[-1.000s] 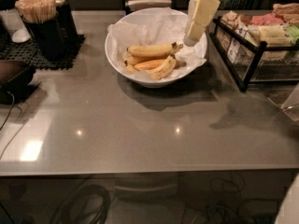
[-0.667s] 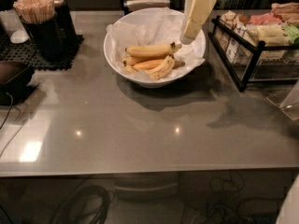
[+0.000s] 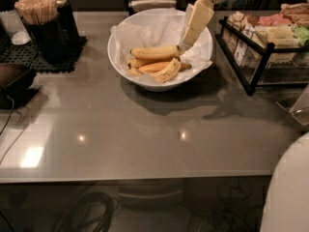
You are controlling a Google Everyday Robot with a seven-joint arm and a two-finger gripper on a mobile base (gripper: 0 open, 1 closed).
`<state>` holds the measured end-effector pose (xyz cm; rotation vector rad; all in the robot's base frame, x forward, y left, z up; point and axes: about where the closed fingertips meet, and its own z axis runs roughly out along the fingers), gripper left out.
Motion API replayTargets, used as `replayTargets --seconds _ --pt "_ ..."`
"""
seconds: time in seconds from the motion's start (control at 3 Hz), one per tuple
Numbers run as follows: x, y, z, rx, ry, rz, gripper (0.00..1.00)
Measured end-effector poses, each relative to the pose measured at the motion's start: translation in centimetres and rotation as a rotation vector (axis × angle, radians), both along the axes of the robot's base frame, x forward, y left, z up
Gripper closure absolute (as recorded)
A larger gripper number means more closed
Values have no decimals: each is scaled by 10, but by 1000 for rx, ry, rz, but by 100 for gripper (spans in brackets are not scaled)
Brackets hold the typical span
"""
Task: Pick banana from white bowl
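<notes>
White bowl (image 3: 112, 57) holding banana (image 3: 154, 52), tool (image 3: 183, 43) inside, just beside banana, grip impossible to tell

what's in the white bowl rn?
Inside the white bowl: crinkled paper liner, the long banana at the back, a stubby banana and a slim orange banana nearer the camera. The claw hangs by the long banana's right end. Bowl bottom is covered by paper and fruit.
</notes>
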<state>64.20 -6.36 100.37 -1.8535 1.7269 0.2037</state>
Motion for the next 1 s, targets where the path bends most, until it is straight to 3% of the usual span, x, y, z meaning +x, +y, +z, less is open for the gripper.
replayTargets --seconds 0.33,0.67,1.0 --pt "27 13 -18 1 16 12 0" --pt "31 14 -19 6 12 11 18" --pt "35 14 -21 23 6 -3 16"
